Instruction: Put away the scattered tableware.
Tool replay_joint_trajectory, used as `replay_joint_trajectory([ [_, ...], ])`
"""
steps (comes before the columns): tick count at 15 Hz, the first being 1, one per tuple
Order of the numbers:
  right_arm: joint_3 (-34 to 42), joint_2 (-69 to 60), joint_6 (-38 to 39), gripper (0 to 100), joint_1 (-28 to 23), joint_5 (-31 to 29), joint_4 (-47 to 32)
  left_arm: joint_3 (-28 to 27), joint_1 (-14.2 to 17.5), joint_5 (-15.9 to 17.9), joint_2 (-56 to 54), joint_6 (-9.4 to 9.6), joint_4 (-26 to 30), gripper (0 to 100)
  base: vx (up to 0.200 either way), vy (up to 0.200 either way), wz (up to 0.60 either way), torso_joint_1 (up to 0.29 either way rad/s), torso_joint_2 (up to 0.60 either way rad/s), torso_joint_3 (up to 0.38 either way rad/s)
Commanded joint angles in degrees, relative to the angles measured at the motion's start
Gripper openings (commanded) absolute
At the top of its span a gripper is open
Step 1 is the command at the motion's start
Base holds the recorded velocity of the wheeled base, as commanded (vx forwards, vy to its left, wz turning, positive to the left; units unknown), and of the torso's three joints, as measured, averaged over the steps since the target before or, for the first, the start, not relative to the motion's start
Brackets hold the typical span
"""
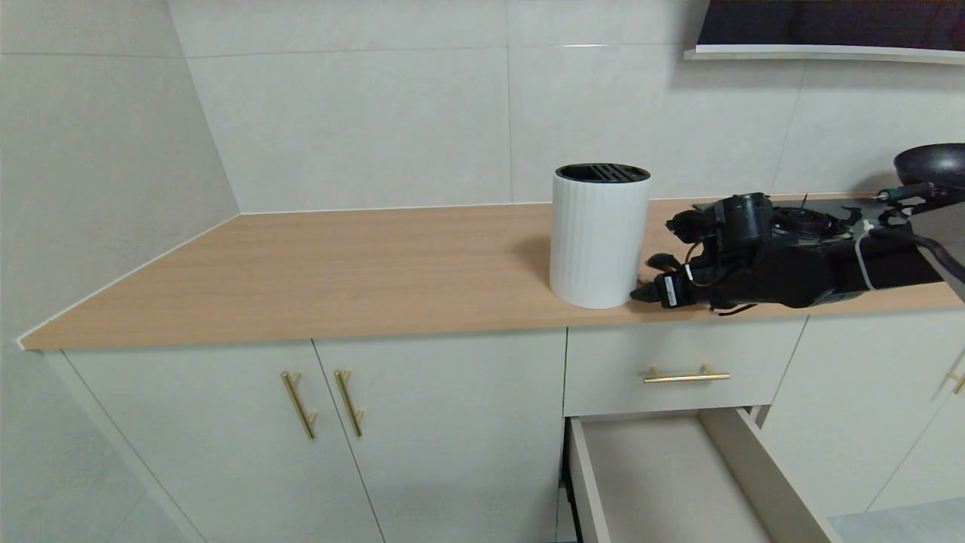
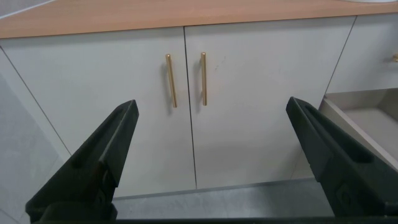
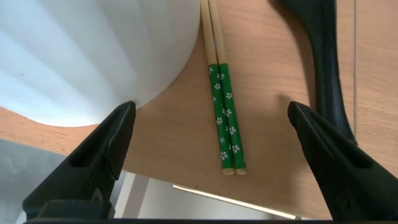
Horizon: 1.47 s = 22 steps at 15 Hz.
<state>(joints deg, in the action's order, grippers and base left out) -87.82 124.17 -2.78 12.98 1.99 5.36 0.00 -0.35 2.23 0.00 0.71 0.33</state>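
A kitchen — tiled wall (image 1: 362,113), a wooden surface (image 1: 339,271) over pale cabinets (image 1: 422,422) with gold handles (image 1: 299,404), an open drawer (image 1: 663,483) — and a hob (image 1: 814,219) with a pan (image 1: 931,162), a hood (image 1: 822,30) above.

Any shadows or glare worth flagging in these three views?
Head view: the white holder throws a soft shadow leftward on the counter; a faint bright streak sits on the wall tile. Right wrist view: the chopsticks are evenly lit, no glare. Left wrist view: the cabinet doors are flatly lit, no strong shadows.
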Motion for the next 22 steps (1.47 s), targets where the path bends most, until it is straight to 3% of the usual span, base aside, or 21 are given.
replay_joint_trajectory([
  [1,-0.2,0.8,-0.1,100,-0.1,0.0,0.0,0.0,0.0,0.0,0.0,0.00,0.0,100,0.000,0.000,0.00,0.000,0.00,0.000],
  [4,-0.3,1.4,-0.1,100,-0.1,0.0,-0.1,0.0,0.0,0.0,0.0,0.00,0.0,100,0.000,0.000,0.00,0.000,0.00,0.000],
  [5,-0.3,1.5,-0.2,0,-0.1,0.0,-0.2,0.0,0.0,0.0,0.0,0.00,0.0,100,0.000,0.000,0.00,0.000,0.00,0.000],
  [16,-0.2,1.2,-0.2,0,-0.2,0.6,-0.4,0.0,0.0,0.0,0.0,0.08,0.0,100,0.000,0.000,0.00,0.000,0.00,0.000],
  [22,2.1,-7.8,2.4,0,-1.9,0.6,-0.4,0.0,0.0,0.1,0.0,0.08,0.0,100,0.000,0.000,0.00,0.000,0.00,0.000],
])
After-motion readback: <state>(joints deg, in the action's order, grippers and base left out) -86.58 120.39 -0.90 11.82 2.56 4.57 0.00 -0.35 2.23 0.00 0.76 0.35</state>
